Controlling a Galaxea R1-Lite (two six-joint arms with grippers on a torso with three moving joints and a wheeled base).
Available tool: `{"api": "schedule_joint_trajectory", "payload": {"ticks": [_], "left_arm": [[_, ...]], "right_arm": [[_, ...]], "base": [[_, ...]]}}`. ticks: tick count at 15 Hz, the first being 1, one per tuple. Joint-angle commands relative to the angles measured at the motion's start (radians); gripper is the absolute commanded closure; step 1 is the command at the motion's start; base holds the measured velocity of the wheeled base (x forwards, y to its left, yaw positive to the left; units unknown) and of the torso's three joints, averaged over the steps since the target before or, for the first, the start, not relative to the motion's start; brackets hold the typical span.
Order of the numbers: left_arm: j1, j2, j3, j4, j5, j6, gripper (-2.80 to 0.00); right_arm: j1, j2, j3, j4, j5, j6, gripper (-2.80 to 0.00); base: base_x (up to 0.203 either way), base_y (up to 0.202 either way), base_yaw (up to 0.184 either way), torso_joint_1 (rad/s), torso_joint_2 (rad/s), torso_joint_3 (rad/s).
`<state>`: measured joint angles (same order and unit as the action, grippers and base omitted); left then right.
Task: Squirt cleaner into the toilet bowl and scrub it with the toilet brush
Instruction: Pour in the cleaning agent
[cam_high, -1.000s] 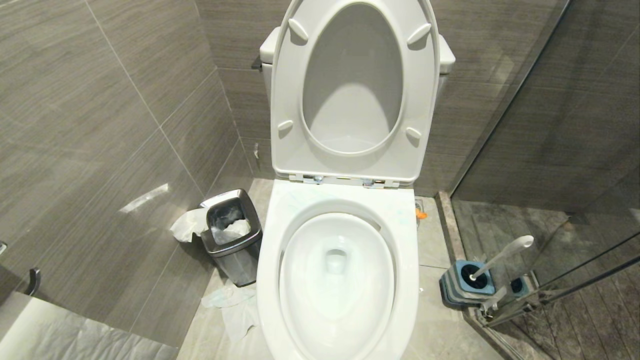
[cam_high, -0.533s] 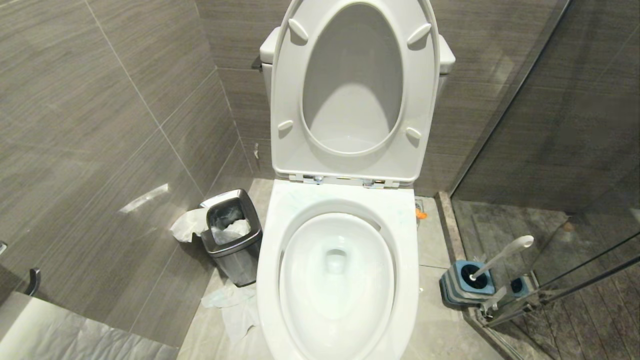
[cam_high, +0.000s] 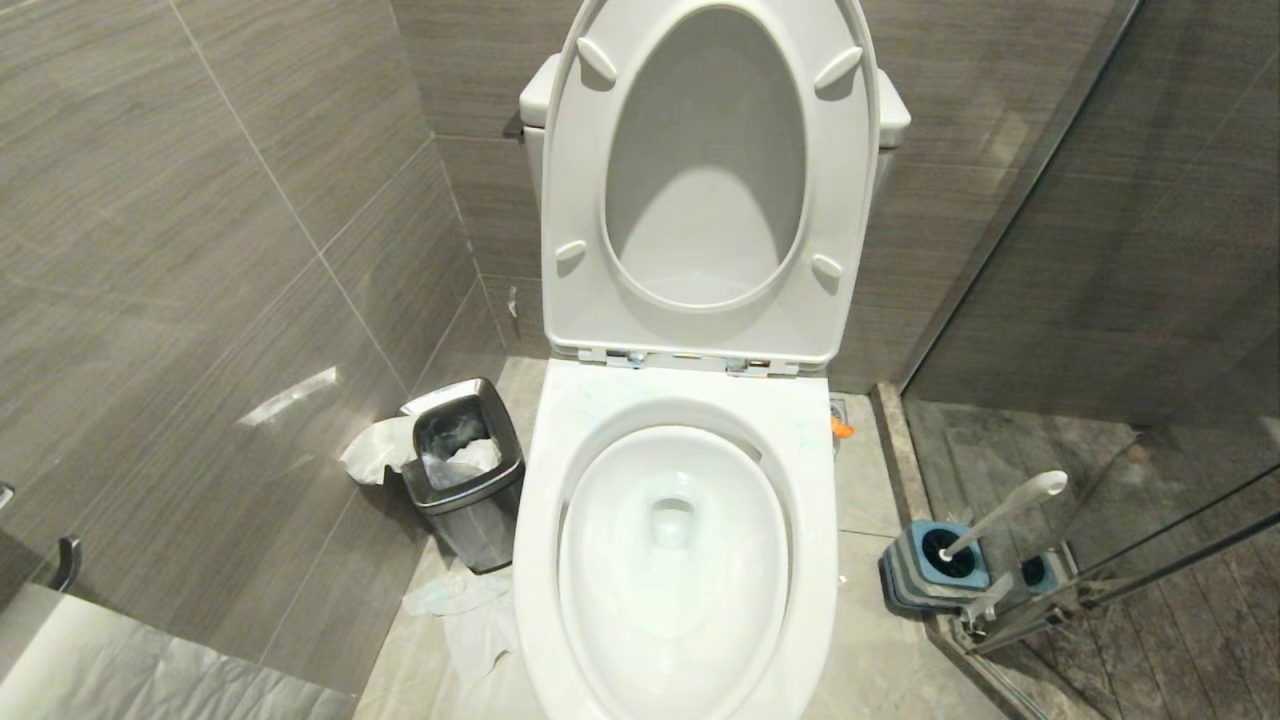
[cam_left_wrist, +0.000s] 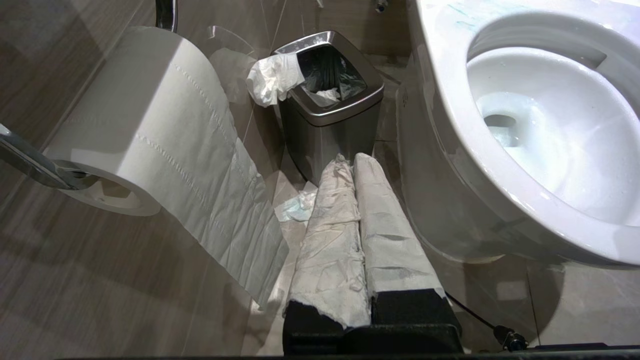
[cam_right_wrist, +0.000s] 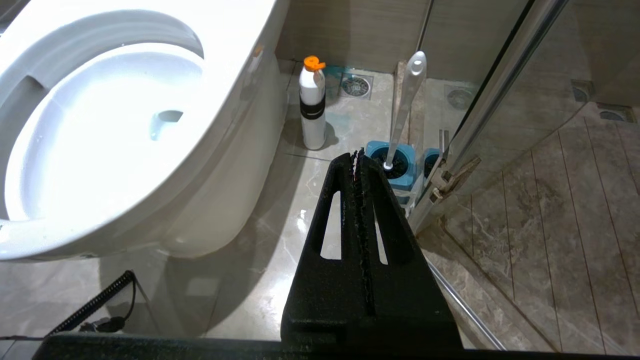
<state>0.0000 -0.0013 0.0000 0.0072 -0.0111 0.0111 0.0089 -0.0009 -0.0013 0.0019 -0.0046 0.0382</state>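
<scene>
Nothing had shifted since a second earlier: both left gripper (cam_left_wrist: 354, 159) and right gripper (cam_right_wrist: 356, 155) fingers stayed pressed together, empty, beside the toilet bowl (cam_high: 675, 560); beyond, the cleaner bottle (cam_right_wrist: 312, 107) probably needed an upright grasp before the toilet brush (cam_high: 1000, 512).

We see a glossy white ceramic toilet bowl (cam_high: 530, 560), a white-handled toilet brush (cam_high: 1005, 510) in a blue-and-grey striped holder (cam_high: 905, 580), a white cleaner bottle (cam_right_wrist: 313, 107) with orange cap and black band, a silvery steel bin (cam_high: 470, 500), and grey-brown streaked wall tiles (cam_high: 200, 250).
</scene>
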Motion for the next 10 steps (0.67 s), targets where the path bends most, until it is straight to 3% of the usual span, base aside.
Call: {"api": "schedule_joint_trajectory", "payload": {"ticks": [1, 4, 7, 10], "left_arm": [[0.000, 0.001, 0.003, 0.000, -0.001, 0.000, 0.00], [0.000, 0.001, 0.003, 0.000, 0.000, 0.000, 0.00], [0.000, 0.001, 0.003, 0.000, -0.001, 0.000, 0.00], [0.000, 0.001, 0.003, 0.000, -0.001, 0.000, 0.00]], "right_arm": [[0.000, 0.001, -0.002, 0.003, 0.002, -0.004, 0.00], [0.000, 0.001, -0.025, 0.051, -0.001, -0.006, 0.00], [0.000, 0.001, -0.158, 0.304, 0.006, -0.004, 0.00], [0.000, 0.038, -0.246, 0.380, 0.047, -0.003, 0.00]], "base": [[0.000, 0.000, 0.000, 0.000, 0.00, 0.000], [0.000, 0.000, 0.000, 0.000, 0.00, 0.000], [0.000, 0.000, 0.000, 0.000, 0.00, 0.000], [0.000, 0.000, 0.000, 0.000, 0.00, 0.000]]}}
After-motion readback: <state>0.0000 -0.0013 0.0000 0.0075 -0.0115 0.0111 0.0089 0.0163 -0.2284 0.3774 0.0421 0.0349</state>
